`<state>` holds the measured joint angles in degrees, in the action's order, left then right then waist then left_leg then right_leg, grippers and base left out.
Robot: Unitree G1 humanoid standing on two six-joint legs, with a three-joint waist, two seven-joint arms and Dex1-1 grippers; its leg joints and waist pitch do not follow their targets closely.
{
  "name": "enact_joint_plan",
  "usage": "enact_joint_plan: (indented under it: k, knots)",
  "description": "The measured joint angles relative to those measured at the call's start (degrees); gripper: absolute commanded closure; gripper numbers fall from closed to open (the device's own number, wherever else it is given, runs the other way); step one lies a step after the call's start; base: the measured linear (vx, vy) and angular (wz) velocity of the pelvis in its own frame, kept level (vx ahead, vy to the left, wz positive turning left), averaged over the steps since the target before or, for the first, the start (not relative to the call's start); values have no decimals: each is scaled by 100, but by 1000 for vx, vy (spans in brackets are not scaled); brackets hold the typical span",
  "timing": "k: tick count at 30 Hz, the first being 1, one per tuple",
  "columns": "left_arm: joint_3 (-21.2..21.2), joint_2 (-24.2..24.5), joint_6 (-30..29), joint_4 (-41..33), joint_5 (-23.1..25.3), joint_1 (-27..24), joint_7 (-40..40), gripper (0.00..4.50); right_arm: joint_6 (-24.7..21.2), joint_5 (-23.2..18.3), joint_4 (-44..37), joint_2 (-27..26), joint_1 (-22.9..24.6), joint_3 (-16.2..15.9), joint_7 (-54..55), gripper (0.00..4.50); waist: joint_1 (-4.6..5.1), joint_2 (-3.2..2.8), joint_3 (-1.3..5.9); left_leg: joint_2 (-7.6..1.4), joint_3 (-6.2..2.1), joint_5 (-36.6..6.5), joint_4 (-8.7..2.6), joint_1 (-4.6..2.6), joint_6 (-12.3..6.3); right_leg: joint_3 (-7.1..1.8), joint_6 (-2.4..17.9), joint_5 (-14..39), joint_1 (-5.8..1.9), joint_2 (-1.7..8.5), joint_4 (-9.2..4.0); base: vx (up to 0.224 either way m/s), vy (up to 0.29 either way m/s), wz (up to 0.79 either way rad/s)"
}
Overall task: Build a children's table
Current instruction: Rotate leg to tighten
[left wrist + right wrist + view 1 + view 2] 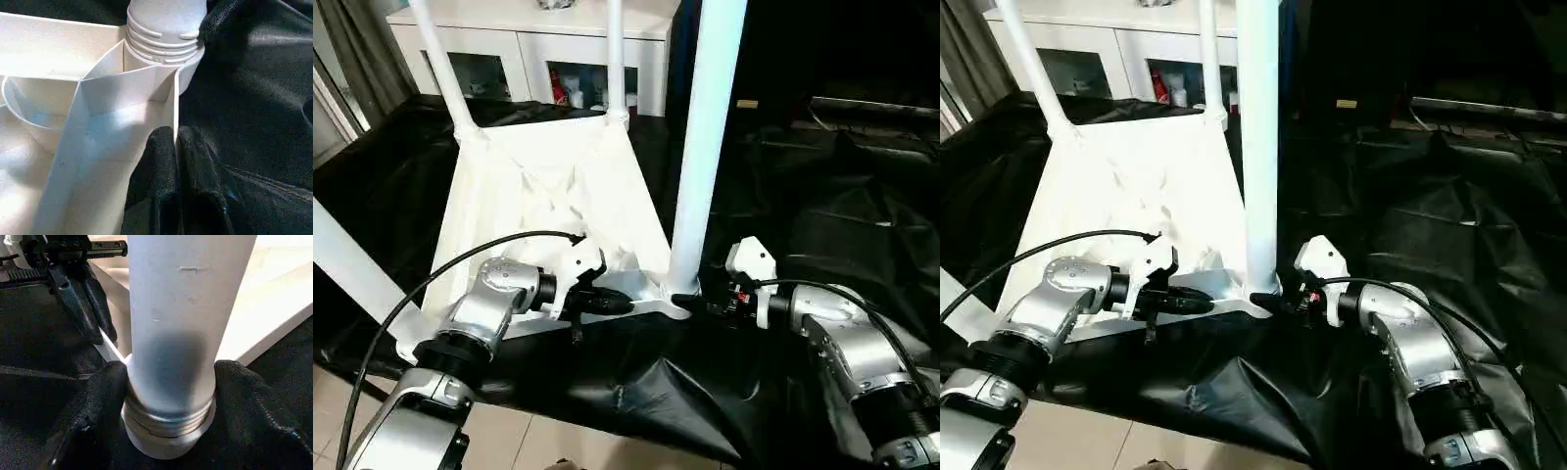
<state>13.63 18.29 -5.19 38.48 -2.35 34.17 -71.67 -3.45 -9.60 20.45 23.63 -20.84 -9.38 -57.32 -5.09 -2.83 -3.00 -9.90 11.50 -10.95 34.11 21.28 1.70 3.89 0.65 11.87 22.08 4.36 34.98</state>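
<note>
White plastic table, centre-left of frame, lying upside down on black cloth. Ribbed underside facing up, diagonal ribs crossing in the middle. 2 thin tapered legs standing up from far corners, upper left. Thick leg upright in near corner socket, centre of frame; threaded rings visible at its base, just above socket. Another leg slanting in at left edge. Left gripper pinched tight on thin edge wall of table, next to socket, lower centre. Right gripper straddling base of thick leg, 1 finger each side, both touching the tube. White cabinet with glass doors behind, top of frame.
</note>
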Motion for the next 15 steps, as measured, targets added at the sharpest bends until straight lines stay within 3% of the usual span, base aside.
enact_joint_plan:
  k: [6,11,15]
  knots:
    - [-23,-128,146,111,105,40,380,450,102,7,209,-315,61,220,501,191,14,-4,5,0,0,1,4,-12,1,-2,3,-2,-7,0,5,0,0,0]
    - [-5,-821,179,828,420,533,1590,450,137,163,377,-947,209,641,2188,192,17,-19,12,2,1,1,10,-38,2,-8,4,-6,-43,2,0,0,0,0]
    - [-13,-1215,131,1216,468,768,2211,450,-20,341,229,-1403,315,851,3223,193,12,-73,26,5,2,1,11,-41,2,-13,2,-5,-71,6,-12,0,0,0]
